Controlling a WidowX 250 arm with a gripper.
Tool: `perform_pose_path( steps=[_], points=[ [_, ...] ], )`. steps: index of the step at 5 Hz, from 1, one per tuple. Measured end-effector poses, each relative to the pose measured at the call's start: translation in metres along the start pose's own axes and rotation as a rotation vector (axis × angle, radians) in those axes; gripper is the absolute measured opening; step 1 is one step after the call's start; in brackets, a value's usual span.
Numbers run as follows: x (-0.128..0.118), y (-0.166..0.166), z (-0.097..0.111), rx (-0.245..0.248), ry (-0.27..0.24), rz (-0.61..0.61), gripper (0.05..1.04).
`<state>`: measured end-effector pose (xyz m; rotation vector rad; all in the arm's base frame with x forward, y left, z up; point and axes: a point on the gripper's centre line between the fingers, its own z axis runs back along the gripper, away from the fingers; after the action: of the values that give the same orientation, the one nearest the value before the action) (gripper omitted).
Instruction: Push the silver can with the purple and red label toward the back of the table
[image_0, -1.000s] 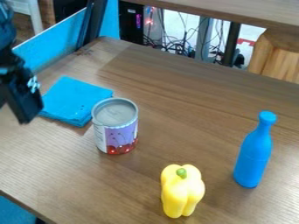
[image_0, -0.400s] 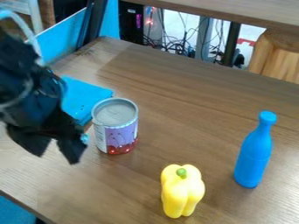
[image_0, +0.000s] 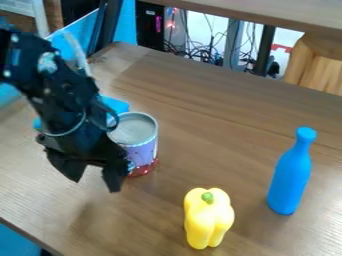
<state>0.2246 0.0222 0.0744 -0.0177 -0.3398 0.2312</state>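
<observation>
Hanging by the can (image_0: 141, 145), your gripper (image_0: 94, 181) has its fingers spread wide, holding nothing (the pepper (image_0: 208, 220) stands nearer you than the bottle (image_0: 291, 172)).

Bottle (image_0: 290, 175) right of pepper (image_0: 208, 220), can (image_0: 141, 150) left

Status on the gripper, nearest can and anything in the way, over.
Gripper open and empty, by purple-labeled can; contact unclear. Can upright, partly hidden behind gripper. Yellow bell pepper and blue bottle off to picture right.
</observation>
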Motion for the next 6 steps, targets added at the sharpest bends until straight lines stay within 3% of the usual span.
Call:
perform_pose_path(
  steps=[5,6],
  points=[
    [0.111,-0.009,-0.037,0.069,-0.045,0.009,1.0],
    [0.128,-0.011,-0.049,0.077,-0.031,0.02,1.0]
  ],
)
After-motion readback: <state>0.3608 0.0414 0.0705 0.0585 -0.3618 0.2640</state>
